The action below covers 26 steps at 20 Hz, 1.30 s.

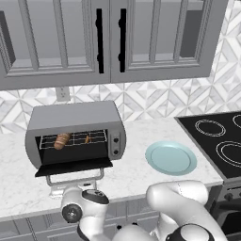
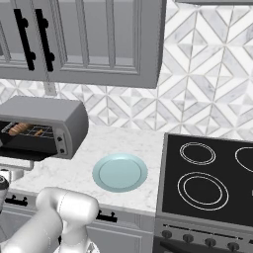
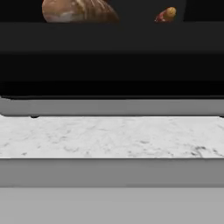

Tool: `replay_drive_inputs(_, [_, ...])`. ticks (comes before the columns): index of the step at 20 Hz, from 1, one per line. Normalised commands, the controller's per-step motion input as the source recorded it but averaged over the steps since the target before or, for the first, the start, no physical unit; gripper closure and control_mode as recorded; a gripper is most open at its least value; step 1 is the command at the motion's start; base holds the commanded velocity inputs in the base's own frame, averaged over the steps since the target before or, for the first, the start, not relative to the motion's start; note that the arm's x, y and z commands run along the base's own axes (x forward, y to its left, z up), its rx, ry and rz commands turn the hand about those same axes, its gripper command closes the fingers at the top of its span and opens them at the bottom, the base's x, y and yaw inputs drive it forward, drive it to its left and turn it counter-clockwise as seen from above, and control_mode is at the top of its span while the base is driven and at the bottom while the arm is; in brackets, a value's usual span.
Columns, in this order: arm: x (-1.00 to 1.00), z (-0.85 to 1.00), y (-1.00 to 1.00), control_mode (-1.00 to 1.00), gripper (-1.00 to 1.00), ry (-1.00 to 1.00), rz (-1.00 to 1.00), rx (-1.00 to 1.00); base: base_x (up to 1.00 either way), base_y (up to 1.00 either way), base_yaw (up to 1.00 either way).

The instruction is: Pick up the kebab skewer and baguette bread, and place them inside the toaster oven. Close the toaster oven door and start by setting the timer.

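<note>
Marble desk (image 1: 136, 176) under grey wall cabinets (image 1: 108, 37), patterned tile backsplash (image 2: 197, 74) behind.

Toaster oven (image 1: 75, 134) sits at the desk's left, back against the tiles. Baguette bread (image 1: 61, 140) lies on the wire rack (image 1: 96, 138) inside, at the rack's 9 o'clock end, tilted. Kebab skewer (image 1: 87, 139) rests on the same rack, at 3 o'clock from the bread and apart from it. Hand view shows the same pair: bread (image 3: 78, 11) at 11 o'clock, an orange-red skewer tip (image 3: 165, 14) at 1 o'clock, dark interior between and below.

Toaster oven door (image 1: 74, 167) is dropped open, nearly flat, projecting toward the desk's front edge; its silver bar handle (image 1: 75, 179) hangs close to that edge. Control panel with knobs (image 1: 115, 143) sits at the oven's 3 o'clock side.

Arm wrist (image 1: 87, 204) sits just in front of the door handle, below the desk's edge line. Jaws: cannot tell whether released or clenched; fingertips not visible.

Open room: bare marble runs from the oven's right wall to a pale blue plate (image 1: 170, 157), which lies between oven and black cooktop (image 1: 219, 141). Plate stands apart from both. Cooktop edge bounds the desk at 3 o'clock.
</note>
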Motion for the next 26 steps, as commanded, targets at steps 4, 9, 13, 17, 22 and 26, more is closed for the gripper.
replay_drive_inputs(4, [0.93,0.97,-0.32,-1.0,-1.0,-0.04,0.0,0.01,0.0,0.0,0.0])
replay_drive_inputs(9, [0.49,1.0,-0.24,-1.0,-1.0,0.01,0.0,0.03,0.0,0.0,0.0])
replay_drive_inputs(13, [0.5,0.85,-0.16,-1.0,-1.0,0.1,0.0,0.01,0.0,0.0,0.0])
replay_drive_inputs(17, [0.58,0.26,-0.1,-1.0,-1.0,0.18,0.0,0.0,0.0,0.0,0.0])
replay_drive_inputs(22, [0.35,0.25,0.0,-1.0,-1.0,0.28,0.0,0.0,0.0,0.0,0.0])
replay_drive_inputs(26, [0.3,0.22,0.0,-1.0,-1.0,0.37,0.0,0.0,0.0,0.0,0.0])
